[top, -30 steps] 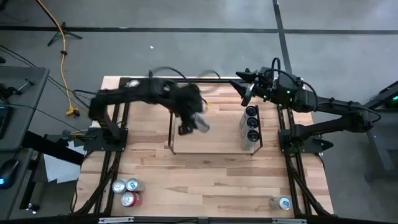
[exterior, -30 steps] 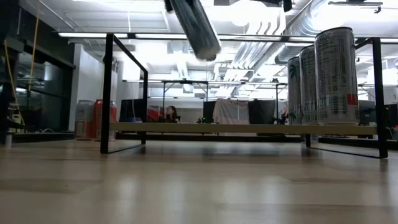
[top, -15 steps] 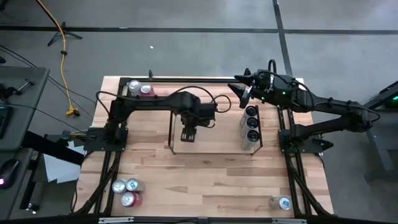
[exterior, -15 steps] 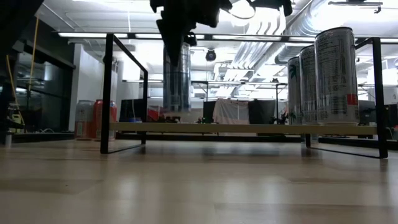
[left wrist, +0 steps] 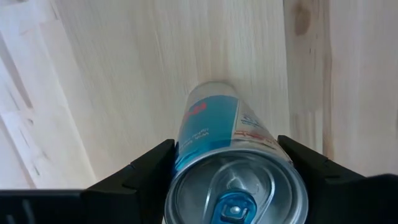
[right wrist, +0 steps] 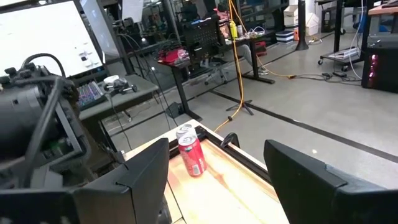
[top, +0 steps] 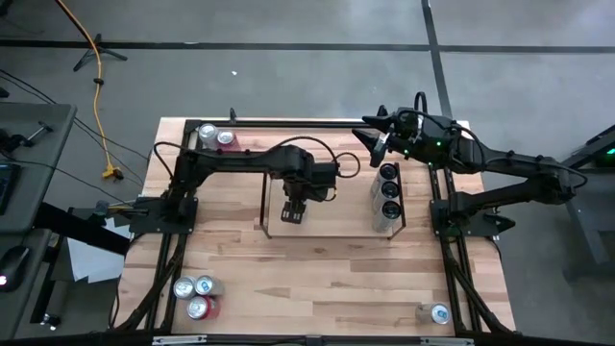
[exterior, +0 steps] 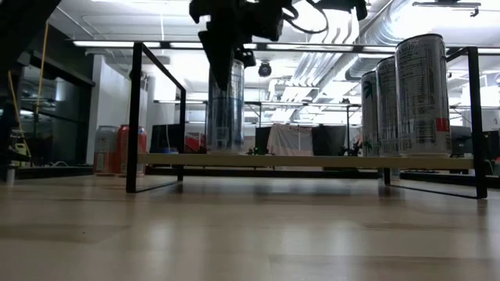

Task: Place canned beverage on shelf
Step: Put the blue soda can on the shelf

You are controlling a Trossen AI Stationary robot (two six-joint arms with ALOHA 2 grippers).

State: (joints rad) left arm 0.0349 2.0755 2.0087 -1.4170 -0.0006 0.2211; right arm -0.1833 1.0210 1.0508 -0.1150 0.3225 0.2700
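A blue-and-silver can [left wrist: 233, 165] is seen upright between the fingers [left wrist: 140, 174] of the left gripper [top: 294, 210], base on the shelf [top: 327, 231] board near its left end; whether the can is clamped or just released cannot be told. The right gripper [top: 377, 142] is held with jaws apart and nothing between them, above the back end of the three cans [top: 389, 189] lined up at the shelf's right end

- The shelf [top: 332, 233] sits in the middle of the counter [top: 327, 279].
- One can [exterior: 225, 105] stands on its left part, under the left tool [top: 294, 213].
- Three cans [top: 388, 189] stand at its right end.
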